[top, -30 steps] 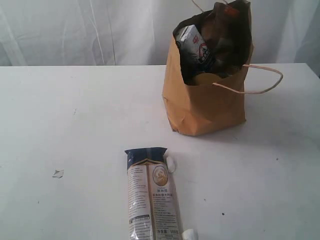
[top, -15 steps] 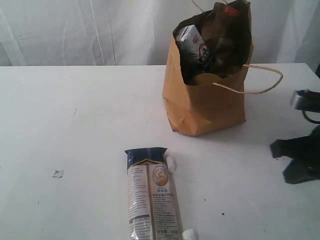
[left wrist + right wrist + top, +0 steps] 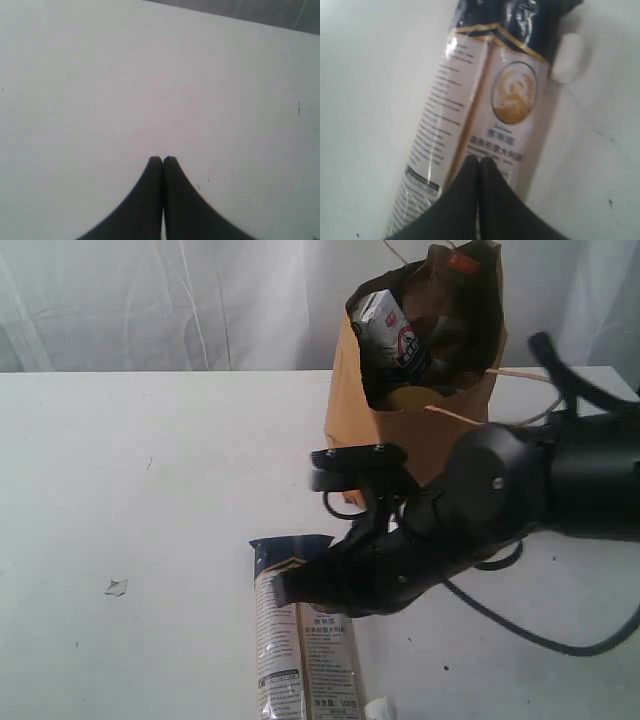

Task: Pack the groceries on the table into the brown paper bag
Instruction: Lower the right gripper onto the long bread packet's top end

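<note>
The long noodle packet lies flat on the white table near its front edge. My right gripper is shut and empty, hovering just over the packet's middle, its arm reaching in from the right. The brown paper bag stands upright behind, with a blue-white carton and other dark items showing in its mouth. Pressed together with nothing between them, the fingers of my left gripper hang above bare tabletop; it does not show in the exterior view.
A small white lump lies beside the packet's dark end, and another by its near end. A paper scrap sits at the front left. White curtain hangs behind the table.
The right arm has swept in from the right edge across the front of the bag and now hangs over the noodle packet. The packet and bag have not moved.
</note>
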`<state>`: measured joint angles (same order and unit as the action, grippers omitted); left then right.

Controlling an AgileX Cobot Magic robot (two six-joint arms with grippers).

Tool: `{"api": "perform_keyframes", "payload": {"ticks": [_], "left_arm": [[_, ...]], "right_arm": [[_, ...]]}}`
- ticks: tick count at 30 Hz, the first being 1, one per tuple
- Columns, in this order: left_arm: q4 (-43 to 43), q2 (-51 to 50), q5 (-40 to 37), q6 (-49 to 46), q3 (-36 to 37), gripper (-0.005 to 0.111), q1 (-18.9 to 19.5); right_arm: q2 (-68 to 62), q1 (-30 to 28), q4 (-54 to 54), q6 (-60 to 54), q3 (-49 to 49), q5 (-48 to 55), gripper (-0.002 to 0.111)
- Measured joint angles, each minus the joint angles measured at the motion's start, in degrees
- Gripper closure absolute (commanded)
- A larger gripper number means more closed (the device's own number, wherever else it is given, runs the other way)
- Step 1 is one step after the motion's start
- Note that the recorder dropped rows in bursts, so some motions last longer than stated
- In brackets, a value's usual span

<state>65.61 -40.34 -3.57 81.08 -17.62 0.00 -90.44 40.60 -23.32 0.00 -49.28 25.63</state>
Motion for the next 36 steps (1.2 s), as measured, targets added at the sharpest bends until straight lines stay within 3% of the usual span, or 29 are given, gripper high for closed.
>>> {"api": "perform_keyframes", "payload": {"ticks": [4, 7, 13, 16, 25, 30, 36], "left_arm": [[0.00, 0.00, 1.24, 0.00, 1.27, 0.107, 0.00], [0.00, 0.00, 3.22, 0.00, 1.27, 0.107, 0.00], [0.00, 0.00, 5.55, 0.00, 1.27, 0.107, 0.00], [0.00, 0.00, 5.68, 0.00, 1.27, 0.107, 0.00], [0.13, 0.00, 5.68, 0.00, 1.27, 0.107, 0.00], [0.13, 0.00, 5.68, 0.00, 1.27, 0.107, 0.00], [0.13, 0.00, 5.68, 0.00, 1.27, 0.107, 0.00]], "right_arm": [[-2.00, 3.38, -0.13, 0.45, -1.39, -3.12, 0.106], [-2.10, 4.65, -0.13, -0.72, -2.38, -4.02, 0.089], [-3.41, 6.99, -0.24, -3.85, -3.28, -2.38, 0.019], [-5.53, 7.71, -0.24, -4.01, -3.28, -3.25, 0.005], [-7.54, 7.96, -0.82, -1.60, -3.28, -10.90, 0.004], [-7.54, 7.96, 0.36, -0.71, -3.28, -10.17, 0.004], [-8.64, 7.96, 5.42, -8.19, -3.28, -6.85, 0.004]]}}
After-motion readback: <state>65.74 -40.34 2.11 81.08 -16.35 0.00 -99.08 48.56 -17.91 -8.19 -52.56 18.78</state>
